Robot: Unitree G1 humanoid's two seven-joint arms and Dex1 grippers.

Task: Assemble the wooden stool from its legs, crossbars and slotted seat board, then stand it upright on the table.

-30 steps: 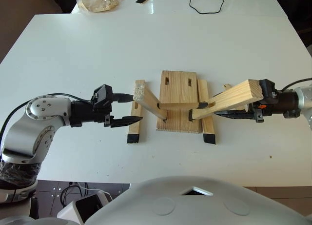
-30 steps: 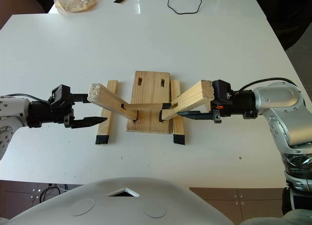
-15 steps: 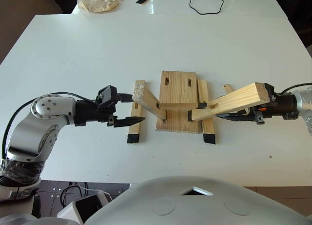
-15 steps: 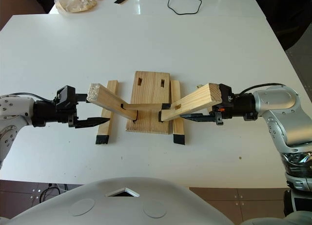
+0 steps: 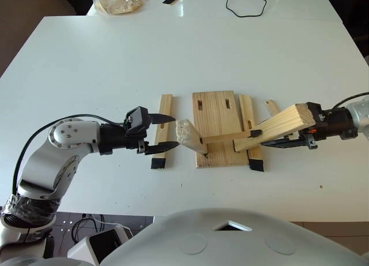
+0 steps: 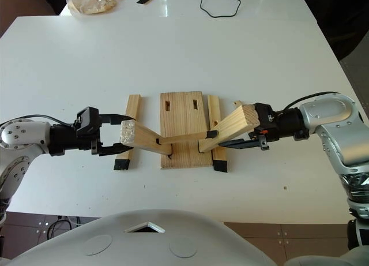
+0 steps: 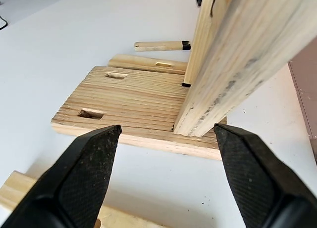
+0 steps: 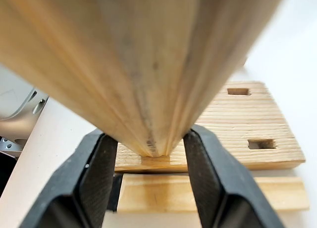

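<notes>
On the white table (image 5: 86, 64), left end effector (image 5: 175, 130) gapes open; right end effector (image 5: 265, 141) clamps leg (image 5: 282, 124)

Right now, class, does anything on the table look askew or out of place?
Yes. Above the seat board, the left leg and right leg, joined by a crossbar, splay outward in a V instead of standing straight. The right gripper clamps the right leg; the left gripper is open.
</notes>
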